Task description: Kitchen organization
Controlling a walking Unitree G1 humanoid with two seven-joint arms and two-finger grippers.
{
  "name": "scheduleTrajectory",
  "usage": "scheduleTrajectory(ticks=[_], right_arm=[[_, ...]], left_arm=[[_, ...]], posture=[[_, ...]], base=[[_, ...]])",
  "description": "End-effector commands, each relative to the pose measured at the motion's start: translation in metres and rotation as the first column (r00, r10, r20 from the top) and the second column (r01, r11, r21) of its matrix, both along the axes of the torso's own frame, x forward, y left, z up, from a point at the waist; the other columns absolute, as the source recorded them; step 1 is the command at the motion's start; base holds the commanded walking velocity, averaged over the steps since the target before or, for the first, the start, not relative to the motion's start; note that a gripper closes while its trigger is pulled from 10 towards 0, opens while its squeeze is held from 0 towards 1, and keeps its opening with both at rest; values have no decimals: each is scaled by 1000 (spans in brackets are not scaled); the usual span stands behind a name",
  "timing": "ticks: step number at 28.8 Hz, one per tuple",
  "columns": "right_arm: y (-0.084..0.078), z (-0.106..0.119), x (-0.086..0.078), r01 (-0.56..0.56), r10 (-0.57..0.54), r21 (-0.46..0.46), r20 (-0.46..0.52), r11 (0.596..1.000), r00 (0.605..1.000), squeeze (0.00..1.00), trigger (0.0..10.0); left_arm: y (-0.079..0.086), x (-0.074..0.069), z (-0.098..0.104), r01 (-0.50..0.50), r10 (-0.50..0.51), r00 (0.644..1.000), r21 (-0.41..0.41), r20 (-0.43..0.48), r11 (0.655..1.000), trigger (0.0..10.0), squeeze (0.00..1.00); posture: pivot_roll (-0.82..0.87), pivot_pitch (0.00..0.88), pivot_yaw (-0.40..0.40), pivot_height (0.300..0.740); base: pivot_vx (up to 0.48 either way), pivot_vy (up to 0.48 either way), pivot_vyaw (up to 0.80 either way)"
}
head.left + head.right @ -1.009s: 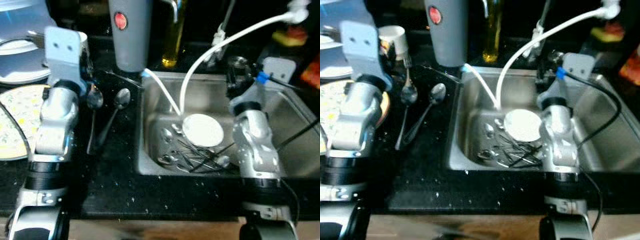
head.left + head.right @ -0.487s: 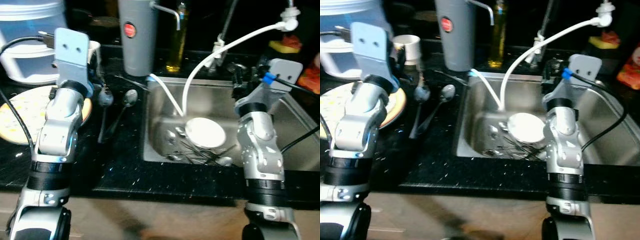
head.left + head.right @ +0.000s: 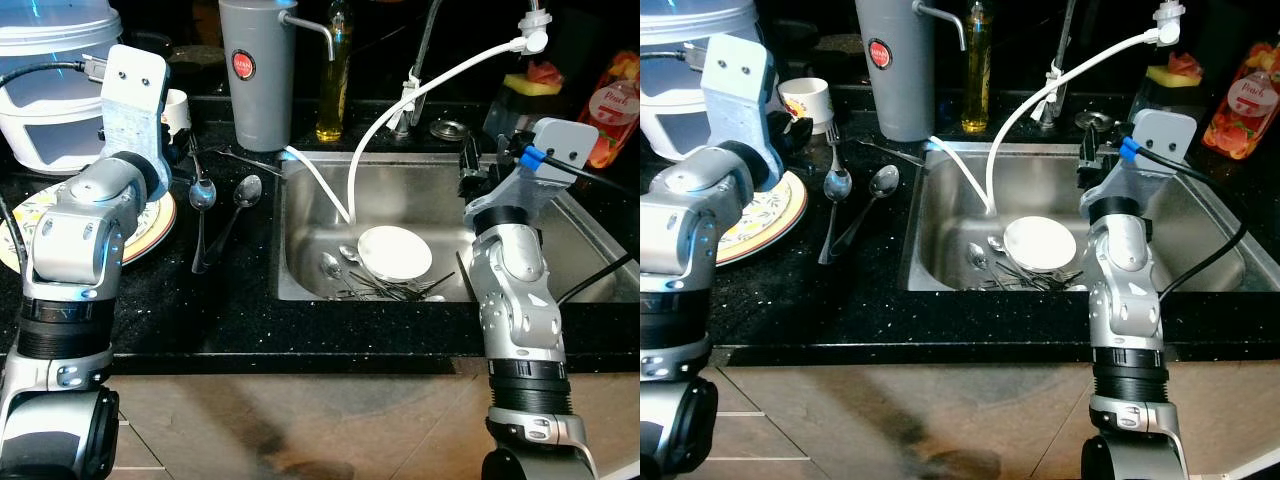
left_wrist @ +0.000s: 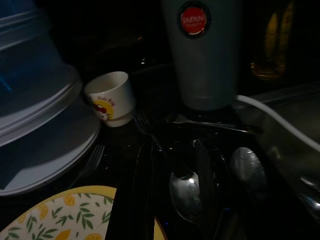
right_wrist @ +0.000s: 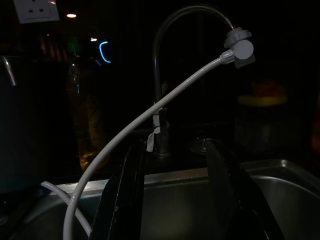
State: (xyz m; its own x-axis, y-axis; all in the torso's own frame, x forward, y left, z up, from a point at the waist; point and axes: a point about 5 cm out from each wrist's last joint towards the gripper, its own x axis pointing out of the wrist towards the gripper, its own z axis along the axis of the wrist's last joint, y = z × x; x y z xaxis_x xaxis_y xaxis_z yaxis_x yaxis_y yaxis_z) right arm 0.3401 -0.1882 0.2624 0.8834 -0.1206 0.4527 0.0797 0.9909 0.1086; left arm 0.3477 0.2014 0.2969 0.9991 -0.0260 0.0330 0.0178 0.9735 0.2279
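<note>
Handling note: two spoons (image 3: 222,205) on the counter left of the sink (image 3: 300,240) are stiff, slick, thin; pinch mid-handle. Left gripper (image 4: 172,200) above them, fingers apart; right gripper (image 5: 172,200) also apart.

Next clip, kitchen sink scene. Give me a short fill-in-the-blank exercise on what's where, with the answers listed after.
1. The white plate lies inside the ____.
2. Two spoons lie on the black ____.
3. The white hose runs down from the ____ into the sink.
4. The right gripper has its fingers ____.

Answers: sink; counter; faucet; open
</note>
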Motion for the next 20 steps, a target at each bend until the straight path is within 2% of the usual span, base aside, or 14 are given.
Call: scheduleTrajectory(ticks=[1, 10, 12, 15, 16, 17, 18, 20], right_arm=[[-1, -2, 0, 0, 0, -2, -8, 1000, 1000, 0, 10000], [0, -3, -1, -5, 5, -3, -13, 1000, 1000, 0, 10000], [0, -4, -1, -10, 10, -6, -16, 1000, 1000, 0, 10000], [0, -5, 0, -17, 16, -40, -38, 999, 999, 0, 10000], [0, -4, 1, -28, 25, -52, -48, 998, 999, 0, 10000], [-1, -3, 1, -37, 34, -66, -53, 997, 998, 0, 10000], [-1, -3, 1, -37, 34, -66, -53, 997, 998, 0, 10000], [-2, 2, 0, -54, 51, -81, -44, 995, 998, 0, 10000]], left_arm=[[5, 3, -8, -53, 53, 999, -8, -12, 999, 10000, 0], [7, 2, -11, -86, 87, 996, 4, -17, 996, 10000, 0], [2, 2, -14, -39, 41, 998, 46, -45, 998, 10000, 0], [-1, 1, -14, 6, -3, 996, 27, -84, 1000, 10000, 0], [-5, -2, -10, 60, -73, 986, -90, -149, 994, 10000, 0], [-9, -4, -5, 96, -127, 973, -163, -192, 982, 10000, 0], [-9, -4, -5, 96, -127, 973, -163, -192, 982, 10000, 0], [-13, -7, 6, 116, -172, 960, -247, -220, 962, 10000, 0]], posture=[[123, 55, -31, 740], [119, 61, -31, 740], [119, 61, -31, 740], [119, 61, -31, 740], [122, 70, -32, 740], [125, 73, -33, 740], [125, 73, -33, 740], [128, 75, -34, 740]], base=[[0, 0, 0], [0, 0, 0], [0, 0, 0], [0, 0, 0], [0, 0, 0], [0, 0, 0], [0, 0, 0], [0, 0, 0]])
